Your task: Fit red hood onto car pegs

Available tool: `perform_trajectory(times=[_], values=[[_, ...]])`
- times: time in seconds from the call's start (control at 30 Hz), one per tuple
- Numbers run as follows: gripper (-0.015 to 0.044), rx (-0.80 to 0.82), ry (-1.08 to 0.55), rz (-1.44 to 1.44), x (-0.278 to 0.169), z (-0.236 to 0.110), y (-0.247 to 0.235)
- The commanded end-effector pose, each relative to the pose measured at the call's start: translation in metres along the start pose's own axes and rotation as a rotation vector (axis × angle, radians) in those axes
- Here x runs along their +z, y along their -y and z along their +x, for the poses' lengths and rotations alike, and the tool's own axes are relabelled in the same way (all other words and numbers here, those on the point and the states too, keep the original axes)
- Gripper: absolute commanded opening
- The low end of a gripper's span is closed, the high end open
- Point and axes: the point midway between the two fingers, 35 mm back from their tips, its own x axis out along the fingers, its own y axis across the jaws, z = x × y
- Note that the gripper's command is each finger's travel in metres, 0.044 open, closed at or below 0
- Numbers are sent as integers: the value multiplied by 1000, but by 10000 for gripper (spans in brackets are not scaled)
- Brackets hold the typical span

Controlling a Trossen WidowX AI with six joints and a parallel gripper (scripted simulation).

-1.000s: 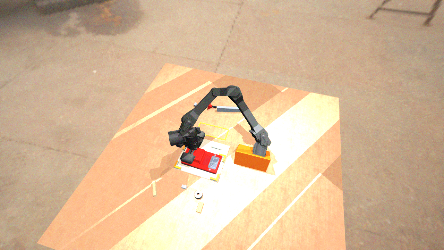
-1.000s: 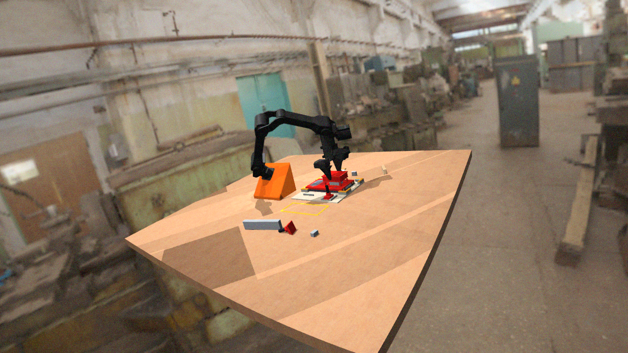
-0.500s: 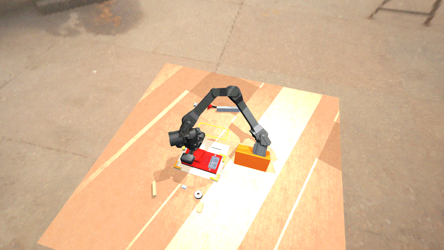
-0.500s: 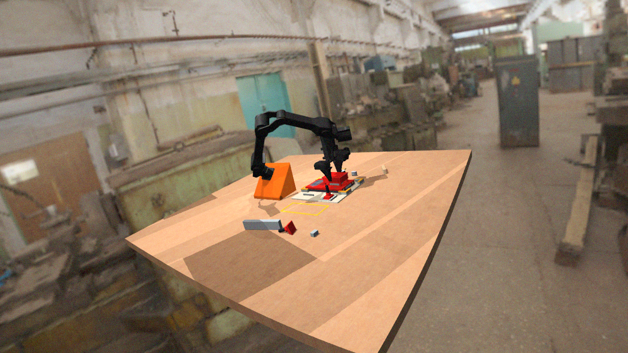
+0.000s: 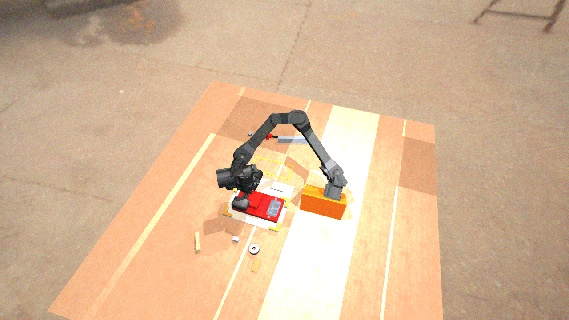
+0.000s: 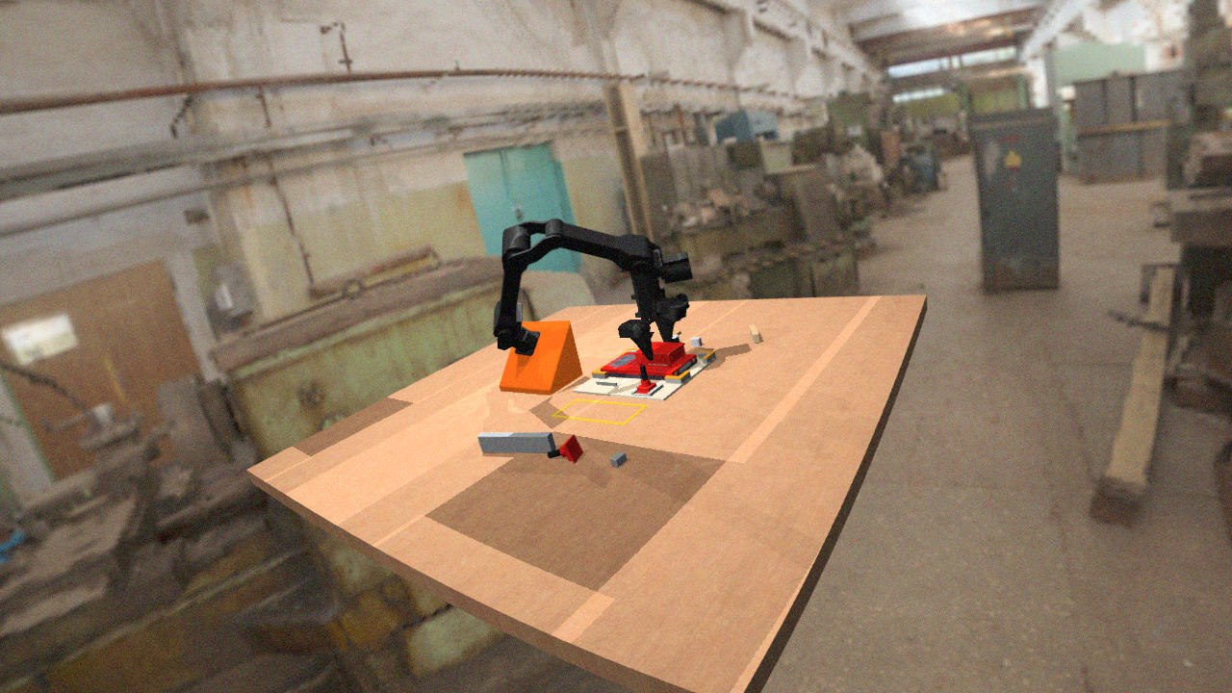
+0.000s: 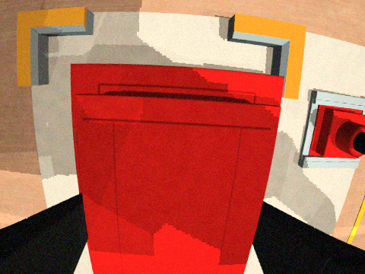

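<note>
My gripper [image 5: 243, 198] [image 6: 651, 342] [image 7: 172, 205] is shut on the red hood [image 5: 258, 198] [image 6: 665, 350] [image 7: 172, 167], one finger on each long side. The hood sits right down over the red car chassis [image 5: 265, 214] [image 6: 635, 370] [image 7: 172, 76], lined up with it. The chassis rests in the white jig [image 5: 254, 221] [image 6: 603, 387] [image 7: 188, 41] with orange corner brackets [image 7: 51, 17]. A grey panel [image 5: 274, 206] shows beside the hood. The engine and the pegs are hidden under the hood, so I cannot tell whether the hood lies flat.
The arm's orange base block [image 5: 322, 203] [image 6: 538, 357] stands right of the jig. A red clamp [image 7: 337, 132] sits at the jig's side. A yellow outlined rectangle [image 5: 274, 160] [image 6: 585, 421] lies behind it. A grey bar [image 5: 290, 138] [image 6: 517, 443], a washer [image 5: 254, 249] and small wooden bits [image 5: 197, 241] lie around.
</note>
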Motion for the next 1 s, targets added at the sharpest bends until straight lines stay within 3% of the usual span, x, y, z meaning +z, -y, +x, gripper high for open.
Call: perform_trajectory(times=[0.0, 0.53, 0.97], values=[[0, -3, 5, -7, 0, 1, 0], [0, -1, -1, 1, 0, 5, 1], [341, -1, -1, 1, 0, 6, 0]])
